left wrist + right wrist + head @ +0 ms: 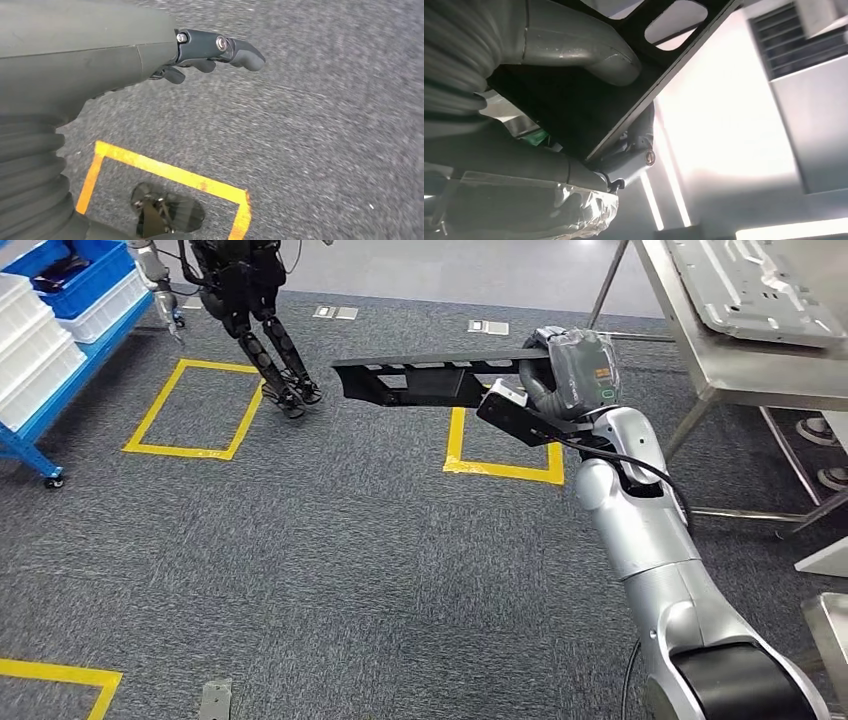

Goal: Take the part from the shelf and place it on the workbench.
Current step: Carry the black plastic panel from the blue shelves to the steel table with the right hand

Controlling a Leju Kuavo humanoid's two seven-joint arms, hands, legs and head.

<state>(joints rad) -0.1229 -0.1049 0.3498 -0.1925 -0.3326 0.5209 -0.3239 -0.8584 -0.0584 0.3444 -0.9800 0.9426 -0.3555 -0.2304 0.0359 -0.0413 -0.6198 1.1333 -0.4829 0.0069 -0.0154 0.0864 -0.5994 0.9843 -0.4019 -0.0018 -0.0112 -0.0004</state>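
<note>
The right robot hand (575,365) is raised in front of the body in the head view, wrapped in a clear plastic cover, and it grips one end of the part (420,380) — a long, flat black bracket with cut-out slots along its length. The part sticks out level from the hand toward the robot's left, held in the air over the grey carpet (350,570) and clear of everything else. In the right wrist view the thick grey thumb (589,50) lies across one face of the part (624,105) while a darker finger (634,155) presses on the opposite side, so the bracket is clamped between them.

The surface (740,365), a steel bench with angled legs, stands on the robot's right, just beyond the raised hand. A pale grey metal panel (750,285) lies on its top. The part is near its corner but not over it.

The left robot hand (200,50) hangs above the carpet in the left wrist view, holding nothing; its dark fingers are stretched out open.

Yellow tape squares (195,405) mark the floor. At the far left a blue shelf (60,350) on castors carries white and blue bins. Next to it stand the black legs of another robot (265,340) — its feet rest by the edge of one taped square.
</note>
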